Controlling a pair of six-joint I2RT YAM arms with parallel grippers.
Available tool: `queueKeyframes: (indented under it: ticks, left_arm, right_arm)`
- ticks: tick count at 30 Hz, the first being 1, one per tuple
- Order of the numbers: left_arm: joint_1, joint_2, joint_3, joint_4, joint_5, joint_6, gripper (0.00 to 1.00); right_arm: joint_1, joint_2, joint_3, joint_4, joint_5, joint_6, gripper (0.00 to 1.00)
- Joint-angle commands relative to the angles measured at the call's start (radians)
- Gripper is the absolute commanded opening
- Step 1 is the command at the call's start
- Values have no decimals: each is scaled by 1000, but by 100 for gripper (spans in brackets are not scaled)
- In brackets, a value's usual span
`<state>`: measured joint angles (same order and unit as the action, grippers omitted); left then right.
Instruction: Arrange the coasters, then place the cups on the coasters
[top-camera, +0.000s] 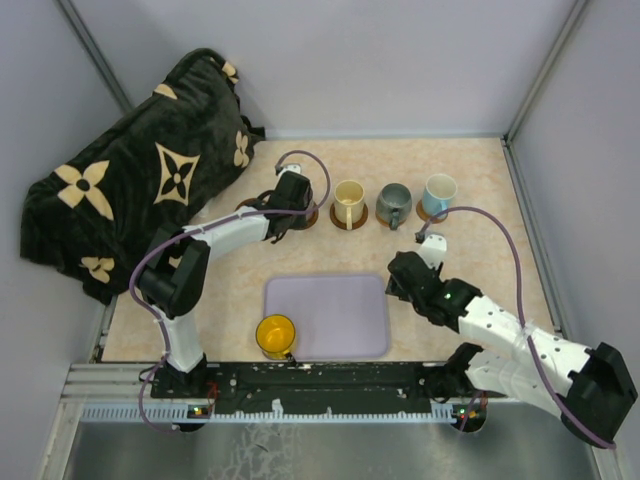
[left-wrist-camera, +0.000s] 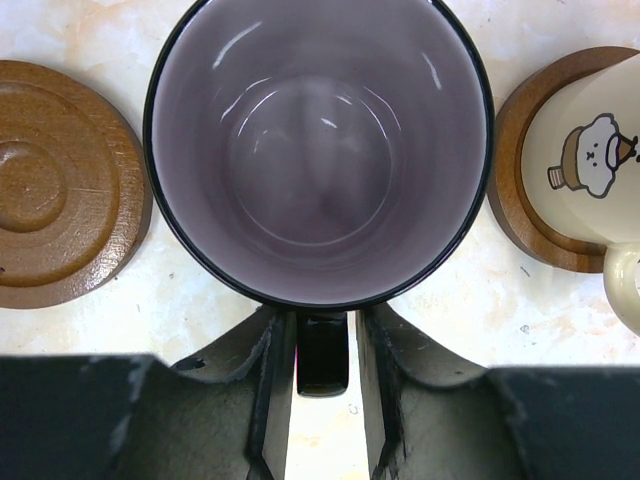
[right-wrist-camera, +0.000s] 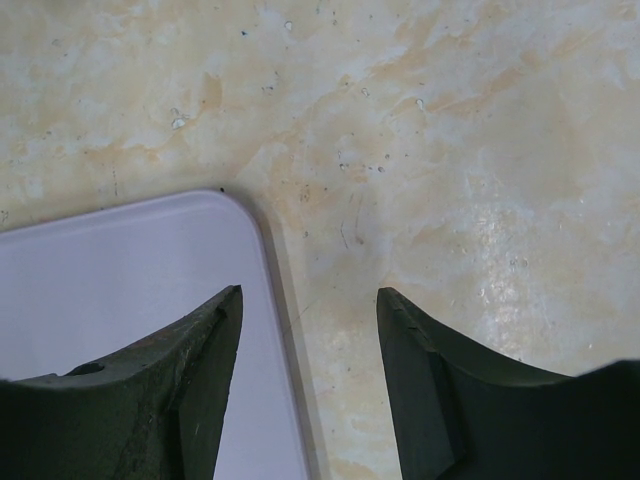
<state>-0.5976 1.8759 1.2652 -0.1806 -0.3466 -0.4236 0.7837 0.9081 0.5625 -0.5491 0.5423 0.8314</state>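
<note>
At the far left I see a dark blanket (top-camera: 140, 190) with pale flowers, heaped against the corner and partly over the tabletop (top-camera: 480, 170). Next comes one bare coaster (left-wrist-camera: 60, 185), nothing on it, just beside the purple mug (left-wrist-camera: 320, 150). The yellow mug (top-camera: 275, 336) stands near me at the near left corner of the lavender tray (top-camera: 335, 310), well apart from the row of coasters. My left tool (left-wrist-camera: 322, 322) is at the purple mug, with one finger on each side of the handle. The gap is narrow, and I cannot tell if the fingers press the handle or only stand close to it. In the top view a brown edge shows beside this tool, but I cannot tell if the purple mug sits on it. To the right, the cream mug (top-camera: 348, 203) stands on the cream mug's coaster (left-wrist-camera: 520, 170). Then the grey-green mug (top-camera: 393, 203) is on the grey-green mug's coaster (top-camera: 380, 217). My right tool (right-wrist-camera: 310, 310) hangs over the far right corner of the tray, fingers wide apart and holding nothing. Last, the white and blue mug (top-camera: 438, 195) rests on the white and blue mug's coaster (top-camera: 423, 212).
</note>
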Motion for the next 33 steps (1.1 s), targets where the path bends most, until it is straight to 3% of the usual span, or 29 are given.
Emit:
queueKeyframes:
  ticks: [1,11,19,27,33]
  left_arm:
    - [7,-9,-10,10,2,-15,38]
    - [5,-34,-45,0,1,-34,45]
    - [4,-124,-78,0,-1,-35,67]
    - [-10,-352,-182,-50,-23,-14,75]
    - [-83,-632,-360,-159,-33,-40,82]
  right_arm:
    - [8,8,8,39,2,3,57]
    - [8,14,17,42,-4,3,57]
    - [8,11,13,38,-5,1,57]
    - [8,11,10,44,-7,-3,57]
    - [8,13,17,59,-11,-6,57]
